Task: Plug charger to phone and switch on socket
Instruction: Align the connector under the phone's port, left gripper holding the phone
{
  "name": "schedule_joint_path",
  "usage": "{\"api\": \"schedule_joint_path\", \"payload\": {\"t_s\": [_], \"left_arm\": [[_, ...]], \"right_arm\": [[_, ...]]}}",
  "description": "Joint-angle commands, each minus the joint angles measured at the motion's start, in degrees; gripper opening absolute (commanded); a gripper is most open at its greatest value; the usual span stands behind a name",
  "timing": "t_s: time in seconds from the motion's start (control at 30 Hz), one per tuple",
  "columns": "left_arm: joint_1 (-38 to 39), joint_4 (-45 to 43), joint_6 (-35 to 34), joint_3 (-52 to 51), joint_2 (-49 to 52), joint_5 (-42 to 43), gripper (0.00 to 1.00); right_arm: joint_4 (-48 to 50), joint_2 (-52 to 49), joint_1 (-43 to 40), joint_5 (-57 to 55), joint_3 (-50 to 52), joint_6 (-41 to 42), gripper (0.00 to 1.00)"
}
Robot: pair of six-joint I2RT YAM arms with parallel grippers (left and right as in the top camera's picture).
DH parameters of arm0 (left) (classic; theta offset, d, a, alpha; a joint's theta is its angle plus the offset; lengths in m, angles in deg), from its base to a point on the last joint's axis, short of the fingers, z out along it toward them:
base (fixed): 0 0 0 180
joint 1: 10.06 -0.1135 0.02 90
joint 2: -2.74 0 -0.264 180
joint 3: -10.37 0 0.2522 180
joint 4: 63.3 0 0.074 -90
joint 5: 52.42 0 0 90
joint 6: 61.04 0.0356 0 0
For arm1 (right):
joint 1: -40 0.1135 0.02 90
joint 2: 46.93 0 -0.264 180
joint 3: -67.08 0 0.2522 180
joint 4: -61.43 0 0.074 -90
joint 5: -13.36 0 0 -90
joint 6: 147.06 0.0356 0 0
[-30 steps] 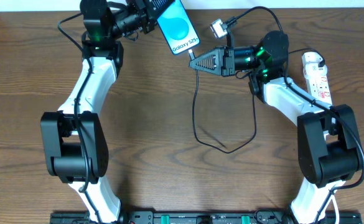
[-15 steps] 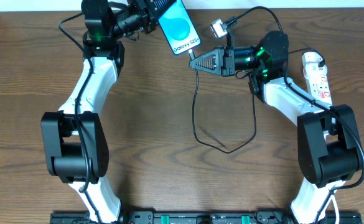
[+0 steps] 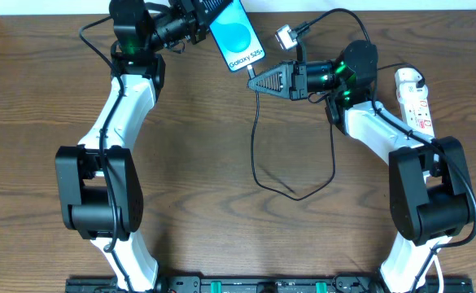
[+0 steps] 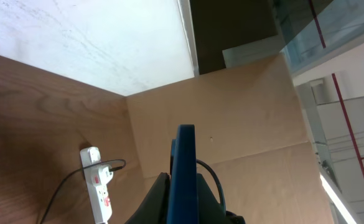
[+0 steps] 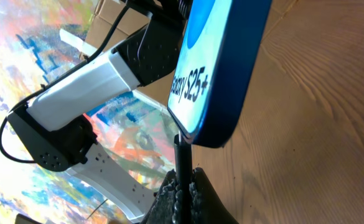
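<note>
Your left gripper (image 3: 209,14) clamps the phone (image 3: 236,37) above the far edge of the table (image 3: 189,163). Your right gripper (image 3: 252,81) pinches the charger (image 3: 254,138) tip, which touches the phone's lower edge. The socket (image 3: 415,102) lies far right.

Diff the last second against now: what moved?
The left claw, shut on the phone, shifted it slightly toward the right arm. Nothing was grabbed or released. The right claw stays shut on the charger tip at the phone's bottom edge; the cable loop and socket are unchanged.
</note>
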Motion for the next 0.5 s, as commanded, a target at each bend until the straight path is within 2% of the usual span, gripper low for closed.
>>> {"api": "schedule_joint_path", "payload": {"t_s": [0.0, 0.23, 0.47], "left_arm": [[0.61, -0.72, 0.83, 1.07, -1.57, 2.1, 0.07], [0.63, -0.7, 6.32, 1.07, -1.57, 5.7, 0.07], [0.74, -0.7, 6.62, 1.07, -1.57, 7.93, 0.08]], "right_arm": [[0.2, -0.59, 0.02, -1.49, -0.35, 1.03, 0.01], [0.17, -0.59, 0.02, -1.7, -0.35, 1.2, 0.01], [0.17, -0.59, 0.04, -2.23, -0.35, 1.2, 0.01]]}}
